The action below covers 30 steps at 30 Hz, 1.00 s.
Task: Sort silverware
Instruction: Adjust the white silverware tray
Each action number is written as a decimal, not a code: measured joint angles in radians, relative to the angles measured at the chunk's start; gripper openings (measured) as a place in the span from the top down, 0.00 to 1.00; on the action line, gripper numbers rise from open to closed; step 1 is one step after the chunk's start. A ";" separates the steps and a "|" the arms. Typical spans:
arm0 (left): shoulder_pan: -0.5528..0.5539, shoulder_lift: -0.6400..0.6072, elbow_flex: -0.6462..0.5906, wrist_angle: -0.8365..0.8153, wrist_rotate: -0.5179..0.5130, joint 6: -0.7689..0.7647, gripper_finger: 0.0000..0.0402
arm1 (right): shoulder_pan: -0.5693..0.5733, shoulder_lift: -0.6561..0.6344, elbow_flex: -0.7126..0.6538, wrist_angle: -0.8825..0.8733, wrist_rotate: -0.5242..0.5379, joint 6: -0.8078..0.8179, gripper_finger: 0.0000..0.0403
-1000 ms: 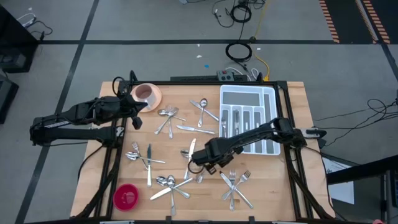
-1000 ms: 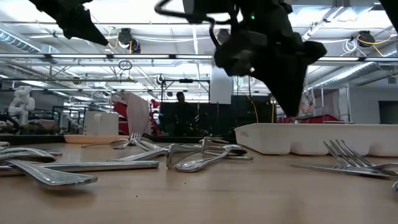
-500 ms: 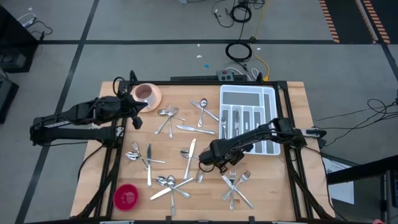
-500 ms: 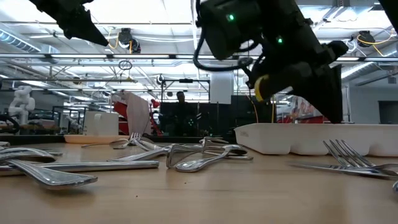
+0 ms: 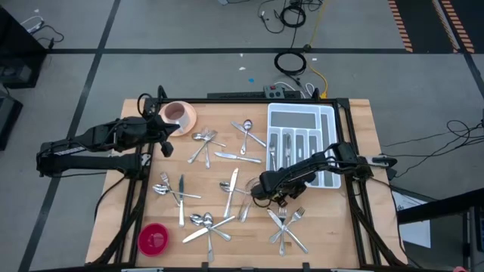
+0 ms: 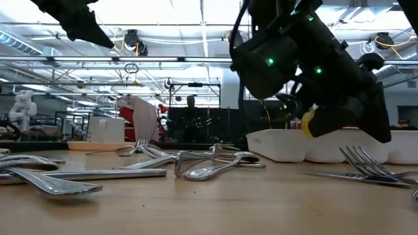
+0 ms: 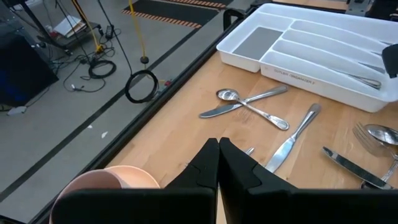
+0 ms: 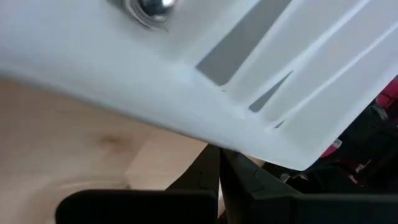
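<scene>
The silverware lies scattered on the wooden table: spoons and forks, knives, crossed pieces and forks near the front edge. More pieces lie in the white tray at the far right. My right gripper is shut and empty. It slants down just in front of the tray's near wall. My left gripper hangs shut above the table beside the pink cup, holding nothing.
A red round dish sits at the near left corner. The pink cup on its saucer stands close under my left gripper. Bare wood lies between the forks and the tray.
My right gripper has moved toward the table's right edge and down, tipping less steeply downward, and now sits low beside the tray's near wall. It has stayed shut. No silverware has moved.
</scene>
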 joint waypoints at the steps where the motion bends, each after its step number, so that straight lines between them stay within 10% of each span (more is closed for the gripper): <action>1: 0.000 0.000 0.000 0.000 0.000 0.015 0.98 | -0.004 -0.001 -0.008 0.000 -0.001 -0.007 1.00; 30: 0.000 0.000 0.000 0.002 -0.005 0.089 0.98 | -0.053 -0.021 -0.042 0.003 0.151 0.004 1.00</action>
